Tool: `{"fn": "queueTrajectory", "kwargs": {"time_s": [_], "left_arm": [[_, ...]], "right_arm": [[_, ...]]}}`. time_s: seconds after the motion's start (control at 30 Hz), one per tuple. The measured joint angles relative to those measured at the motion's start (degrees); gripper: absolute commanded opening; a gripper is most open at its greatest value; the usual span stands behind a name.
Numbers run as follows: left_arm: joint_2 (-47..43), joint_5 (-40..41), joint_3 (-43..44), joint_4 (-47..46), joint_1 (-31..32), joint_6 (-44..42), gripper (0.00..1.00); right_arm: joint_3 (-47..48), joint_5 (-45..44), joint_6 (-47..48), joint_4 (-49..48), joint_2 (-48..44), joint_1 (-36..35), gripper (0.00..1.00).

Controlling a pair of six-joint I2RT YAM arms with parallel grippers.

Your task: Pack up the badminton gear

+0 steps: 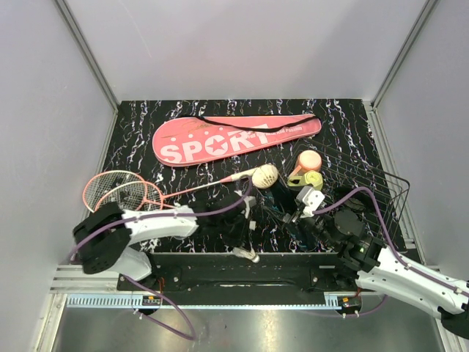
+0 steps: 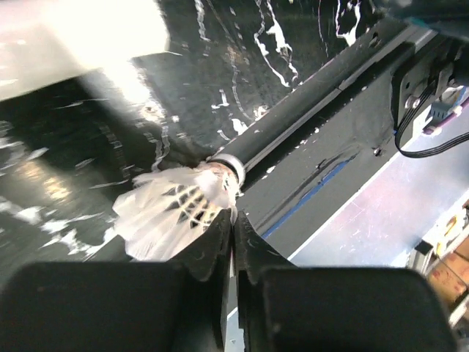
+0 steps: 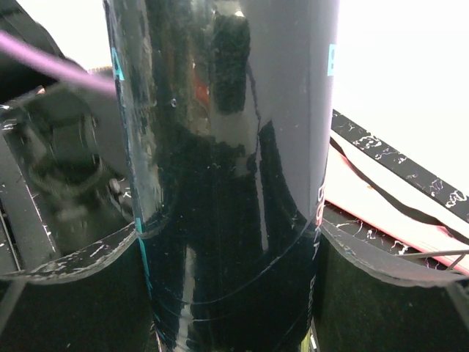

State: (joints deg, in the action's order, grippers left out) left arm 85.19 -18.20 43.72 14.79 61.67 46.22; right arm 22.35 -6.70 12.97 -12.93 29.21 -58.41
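racquets (image 1: 121,192): two, overlapped, at 9 o'clock on the tabletop (image 1: 344,125)
cover (image 1: 220,141): one, flat, at 12 o'clock
shuttlecock (image 2: 172,209): one, at 6 o'clock
tube (image 3: 220,110): one, at 4 o'clock
left gripper (image 2: 233,218): pressed together on the shuttlecock's feather edge
right gripper (image 3: 227,242): spread wide, clasping the tube

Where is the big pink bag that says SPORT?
In the top view the long pink SPORT racquet cover lies flat at the far edge of the table, beyond the two pink-red racquets and the yellow-green cup and the peach cup.

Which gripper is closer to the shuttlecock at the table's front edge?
Left. The left gripper pinches the shuttlecock; right gripper is off to its right, around the black tube.
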Motion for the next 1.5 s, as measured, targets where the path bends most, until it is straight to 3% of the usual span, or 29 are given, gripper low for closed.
{"fn": "queueTrajectory", "kwargs": {"time_s": [0.1, 0.27, 0.43, 0.63, 0.8, 1.03, 1.17, 1.33, 1.5], "left_arm": [[-8.0, 3.0, -2.9, 2.0, -3.2, 0.3, 0.0], [-30.2, 10.2, -4.4, 8.7, -10.5, -1.6, 0.0], [-41.2, 14.2, 8.1, 17.7, -17.9, -9.3, 0.0], [-36.6, 13.1, 31.6, 26.1, -21.4, -19.2, 0.0], [-28.2, 4.9, 43.7, 28.7, -21.6, -23.2, 0.0], [-18.1, -7.6, 46.1, 30.2, -21.6, -25.0, 0.0], [-17.4, -11.5, 45.5, 30.6, -21.0, -25.1, 0.0], [-17.2, -12.3, 45.8, 31.0, -18.7, -25.5, 0.0], [-15.7, -9.2, 54.0, 36.1, -18.3, -27.6, 0.0]], "right_arm": [[-0.1, -0.2, -0.3, 0.4, -0.6, 0.0, 0.42], [-0.1, -0.3, -0.3, -0.2, 0.2, 0.0, 0.41], [1.1, -0.2, -0.1, -1.4, 4.4, 0.0, 0.41], [1.8, 0.8, 0.2, -2.2, 6.7, 0.0, 0.41], [1.9, 3.5, 0.6, -2.2, 7.1, 0.0, 0.41], [2.2, 4.8, 0.7, -1.5, 7.1, 0.0, 0.41], [2.2, 5.5, 0.8, -1.2, 6.8, 0.0, 0.41], [2.2, 6.7, 0.9, -1.3, 7.0, 0.0, 0.41], [2.2, 6.8, 0.9, -1.1, 6.8, -0.1, 0.41]]}}
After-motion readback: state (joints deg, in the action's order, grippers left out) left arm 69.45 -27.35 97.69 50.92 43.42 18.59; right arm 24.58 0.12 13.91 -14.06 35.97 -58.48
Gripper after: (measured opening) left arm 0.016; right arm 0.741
